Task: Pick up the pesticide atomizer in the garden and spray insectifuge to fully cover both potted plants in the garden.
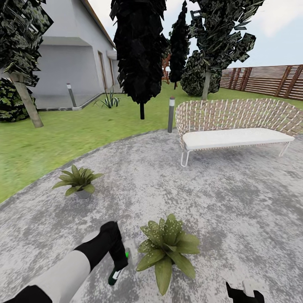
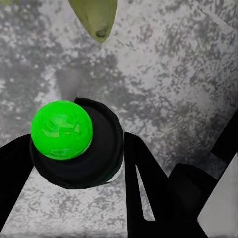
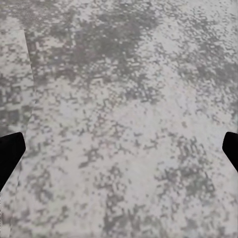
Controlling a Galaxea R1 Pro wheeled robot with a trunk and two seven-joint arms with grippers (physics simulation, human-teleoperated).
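On the round grey paving (image 1: 235,198), near plant (image 1: 167,248) sits low in the head view, its broad leaves dotted with tiny white specks of insectifuge (image 1: 170,229). Far plant (image 1: 78,180) stands well apart toward the lawn (image 1: 50,139), by the paving's edge; specks on it cannot be made out at this size.

Left arm (image 1: 75,265) reaches in from the lower left, black over white. Left gripper (image 1: 119,269) points down just beside the near plant's left leaves. It holds the atomizer (image 1: 114,275): a green and white bit shows under the black wrist. In the left wrist view the atomizer (image 2: 62,130) is seen end-on as a bright green round cap on a dark body, with the black fingers (image 2: 144,178) closed against its two sides, pinching it. A leaf tip (image 2: 96,17) hangs over the mottled paving beyond.

Right gripper (image 1: 243,294) is barely in at the bottom edge of the head view, black, detail poor. In the right wrist view its dark fingertips (image 3: 10,153) sit at opposite edges with bare paving (image 3: 124,124) between them, jaws spread wide, holding nothing.

Beyond: wicker bench (image 1: 235,126) with white cushion, two short bollards (image 1: 171,114), dark trees (image 1: 141,50), house (image 1: 71,54), slatted wooden fence (image 1: 269,80).
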